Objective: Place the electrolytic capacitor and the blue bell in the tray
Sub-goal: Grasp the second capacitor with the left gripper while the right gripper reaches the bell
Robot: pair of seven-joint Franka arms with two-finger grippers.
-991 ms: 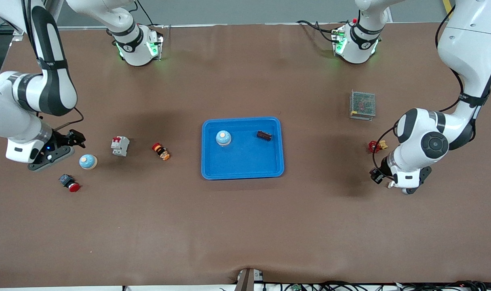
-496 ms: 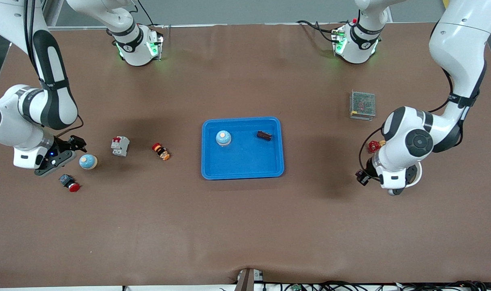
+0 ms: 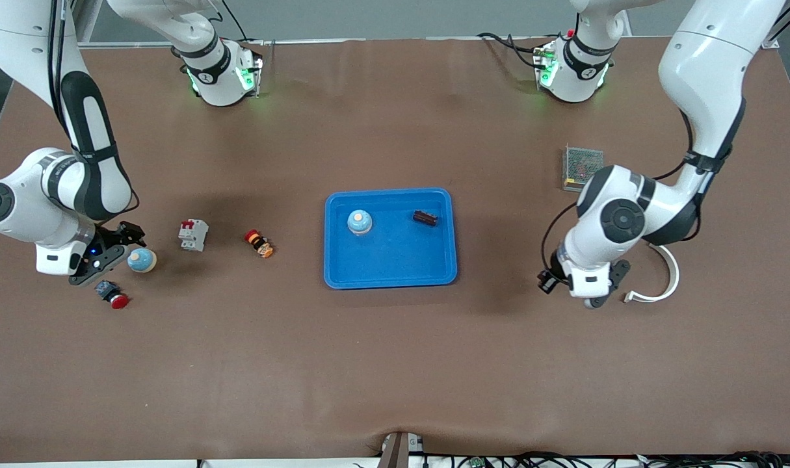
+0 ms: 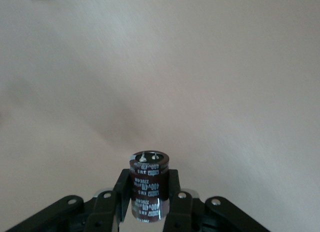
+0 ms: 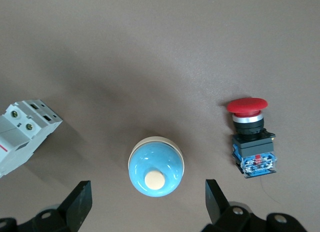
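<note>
The blue tray point(image 3: 391, 270) lies mid-table and holds one blue bell point(image 3: 359, 221) and a dark electrolytic capacitor point(image 3: 425, 218). A second blue bell point(image 3: 141, 260) point(image 5: 156, 167) stands on the table toward the right arm's end. My right gripper point(image 3: 125, 237) point(image 5: 148, 199) hovers over it, open, its fingers point(image 5: 80, 202) wide on either side and not touching. My left gripper point(image 3: 547, 281) point(image 4: 148, 179) is up in the air over bare table between the tray and the left arm's end. It is shut on another dark brown capacitor point(image 4: 147, 192).
Near the loose bell lie a red push button point(image 3: 112, 294) point(image 5: 249, 134), a white circuit breaker point(image 3: 193, 234) point(image 5: 22, 134) and a small orange-red part point(image 3: 259, 244). A grey mesh box point(image 3: 582, 166) and a white curved piece point(image 3: 661, 286) sit toward the left arm's end.
The left arm has swung toward the tray with the capacitor in its grip, uncovering the white curved piece. The right gripper has shifted a little closer to the loose bell.
</note>
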